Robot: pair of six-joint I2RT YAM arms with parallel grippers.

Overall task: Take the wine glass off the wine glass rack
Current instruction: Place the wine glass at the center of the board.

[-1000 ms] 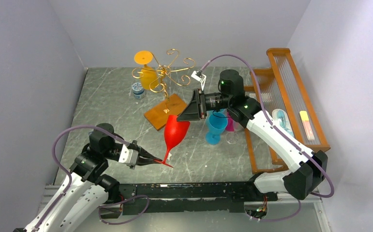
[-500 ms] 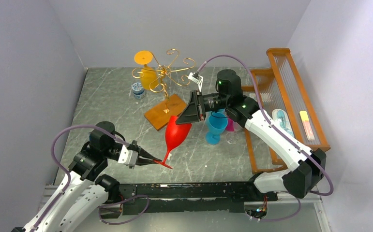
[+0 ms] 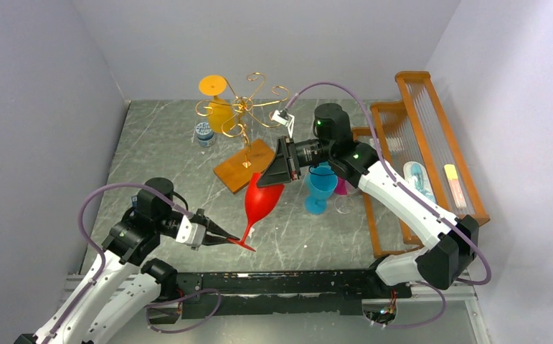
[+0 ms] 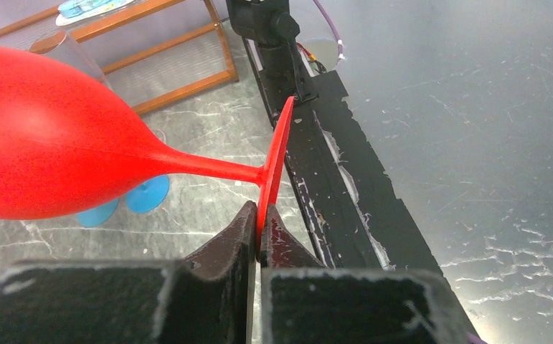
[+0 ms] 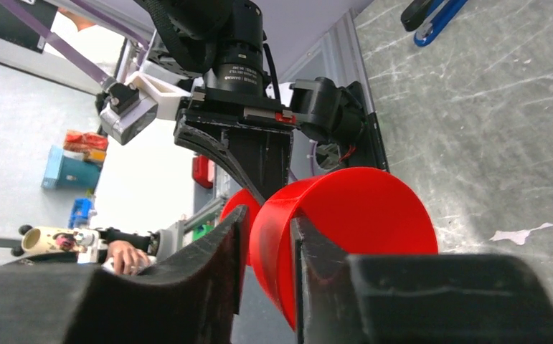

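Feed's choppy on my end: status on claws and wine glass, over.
Left claw shut on red wine glass foot. Right claw astride bowl rim, grip unconfirmed. Glass off rack; blue glasses close by.

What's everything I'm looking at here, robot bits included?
red wine glass: one, red, between both tools
wine glass rack: one, gold wire on brown base, far middle
orange glass: one, orange, foot up on the rack
blue glasses: two, blue, standing right of centre
small jar: one, blue-white, left of rack
wooden frame: one, orange, right edge
left tool: one, black, shut on the red foot
right tool: one, black, straddling the red rim
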